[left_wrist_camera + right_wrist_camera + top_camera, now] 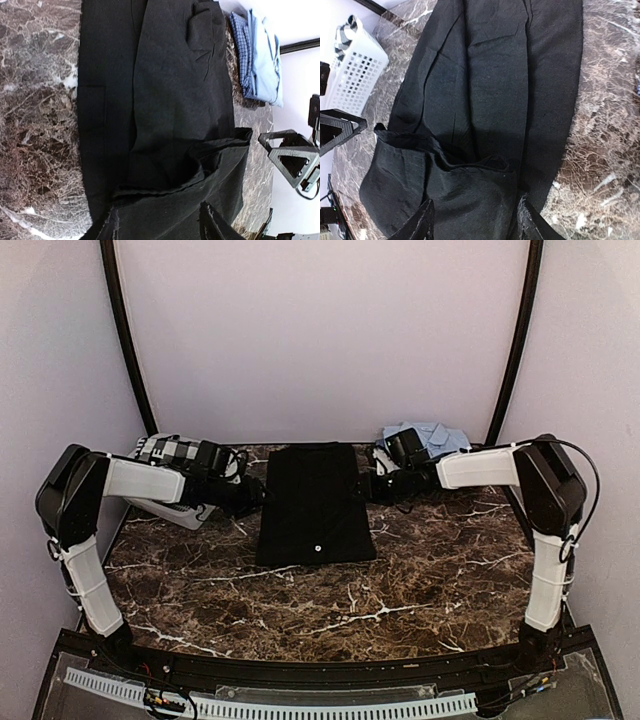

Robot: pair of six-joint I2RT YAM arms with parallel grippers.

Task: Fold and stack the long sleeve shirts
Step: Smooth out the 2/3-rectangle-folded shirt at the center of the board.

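Black shirt (315,502): long axis near-far, lying between both claws.
Left claw (252,496): released, at its left edge.
Right claw (366,486): released, at its right edge.

Marble table (400,590): black shirt (315,505) ctr, blue shirt (430,435) back-R, basket (357,80) back-L.

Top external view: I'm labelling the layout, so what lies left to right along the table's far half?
white basket → left hand → black shirt → right hand → light blue shirt
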